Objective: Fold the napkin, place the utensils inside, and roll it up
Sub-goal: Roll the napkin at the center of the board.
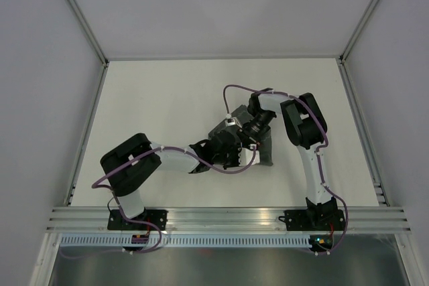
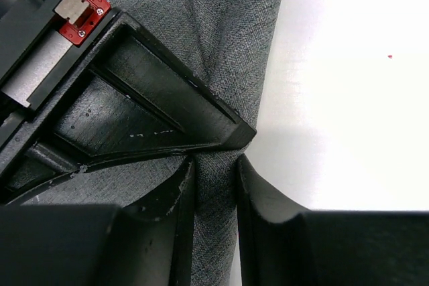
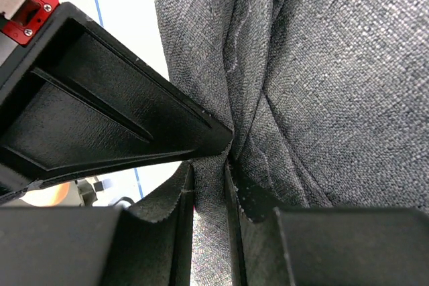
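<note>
From its base at the near left, the left arm (image 1: 167,160) reaches right across the white tabletop (image 1: 167,92) to the middle, where it meets the right arm (image 1: 305,132). The left jaws point down on the napkin (image 2: 221,38) and pinch a raised fold of it. In the left wrist view the dark grey cloth fills the narrow gap between the two black fingers (image 2: 268,222) and touches both. Just above that pinch the tip of a right finger (image 2: 161,112) lies on the cloth, almost touching the left jaws. The napkin lies bunched and creased in the middle of the tabletop, under and between the two wrists. From above, only a grey patch at its far side and a dark strip at its near right show past the arms. The right jaws pinch the napkin too: in the right wrist view a ridge of cloth stands between their two fingers, pressed from both sides. Folds and a pale stitched line (image 3: 236,58) run up from the ridge. A left finger (image 3: 114,125) crosses that view, its tip right beside the pinch. The right arm stands up from the near right and bends leftwards over the cloth
</note>
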Controlling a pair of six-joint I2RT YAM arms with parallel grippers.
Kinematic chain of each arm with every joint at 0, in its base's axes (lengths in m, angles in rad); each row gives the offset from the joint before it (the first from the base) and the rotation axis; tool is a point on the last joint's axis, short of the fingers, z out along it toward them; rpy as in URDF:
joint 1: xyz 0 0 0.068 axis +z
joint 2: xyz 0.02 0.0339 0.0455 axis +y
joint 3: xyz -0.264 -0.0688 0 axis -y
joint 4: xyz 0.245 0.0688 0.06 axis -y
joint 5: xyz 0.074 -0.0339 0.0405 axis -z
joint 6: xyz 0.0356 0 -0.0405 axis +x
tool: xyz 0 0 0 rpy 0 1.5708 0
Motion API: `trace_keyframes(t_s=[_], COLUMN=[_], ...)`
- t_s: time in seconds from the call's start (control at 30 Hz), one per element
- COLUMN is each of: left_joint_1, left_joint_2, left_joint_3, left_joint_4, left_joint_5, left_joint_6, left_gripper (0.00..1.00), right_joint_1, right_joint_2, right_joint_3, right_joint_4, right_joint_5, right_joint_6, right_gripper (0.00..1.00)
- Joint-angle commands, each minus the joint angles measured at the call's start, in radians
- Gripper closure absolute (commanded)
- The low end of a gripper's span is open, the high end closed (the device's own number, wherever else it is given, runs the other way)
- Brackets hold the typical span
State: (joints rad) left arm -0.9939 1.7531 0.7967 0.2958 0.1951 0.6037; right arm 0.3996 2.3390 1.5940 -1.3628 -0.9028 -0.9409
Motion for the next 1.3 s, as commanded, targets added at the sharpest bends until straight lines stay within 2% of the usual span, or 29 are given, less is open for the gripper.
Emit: trace_keyframes(t_s=[0.0,0.1,0.13,0.23,0.37,0.53,0.63,0.73,0.9,1.0,1.1,1.13,1.27], left_joint_1=[0.012,0.023,0.027,0.052,0.092,0.13,0.167,0.202,0.247,0.264,0.282,0.288,0.307], left_joint_2=[0.042,0.06,0.06,0.063,0.091,0.12,0.141,0.172,0.233,0.265,0.295,0.308,0.338], left_joint_3=[0.033,0.042,0.039,0.029,0.042,0.035,0.038,0.053,0.11,0.14,0.171,0.173,0.182], left_joint_4=[-0.076,-0.098,-0.095,-0.076,-0.098,-0.07,-0.046,-0.05,-0.107,-0.144,-0.188,-0.188,-0.188], left_joint_5=[0.072,0.112,0.142,0.208,0.289,0.395,0.476,0.54,0.621,0.668,0.71,0.719,0.751], left_joint_6=[-0.088,-0.117,-0.14,-0.195,-0.243,-0.309,-0.364,-0.401,-0.433,-0.449,-0.456,-0.458,-0.482], left_gripper=[0.87,0.96,0.97,0.98,0.98,0.98,0.98,0.98,0.98,0.98,0.98,0.98,0.98], right_joint_1=[-0.016,-0.027,-0.031,-0.054,-0.096,-0.18,-0.246,-0.307,-0.344,-0.331,-0.269,-0.248,-0.07], right_joint_2=[0.052,0.039,0.023,-0.015,-0.078,-0.187,-0.259,-0.344,-0.55,-0.7,-0.783,-0.846,-0.969], right_joint_3=[0.007,0.014,0.014,0.02,0.03,0.026,-0.014,-0.071,-0.328,-0.466,-0.598,-0.638,-0.845], right_joint_4=[0.123,0.12,0.119,0.099,0.07,0.086,0.189,0.331,0.603,0.708,0.773,0.851,1.043], right_joint_5=[0.157,0.134,0.11,0.046,-0.057,-0.16,-0.202,-0.193,-0.088,-0.029,0.05,0.114,0.27], right_joint_6=[-0.072,-0.07,-0.067,-0.075,-0.076,-0.032,0.063,0.083,0.156,0.107,0.047,0.044,0.062], right_gripper=[0.99,0.91,0.8,0.63,0.54,0.5,0.49,0.49,0.49,0.5,0.51,0.5,0.48])
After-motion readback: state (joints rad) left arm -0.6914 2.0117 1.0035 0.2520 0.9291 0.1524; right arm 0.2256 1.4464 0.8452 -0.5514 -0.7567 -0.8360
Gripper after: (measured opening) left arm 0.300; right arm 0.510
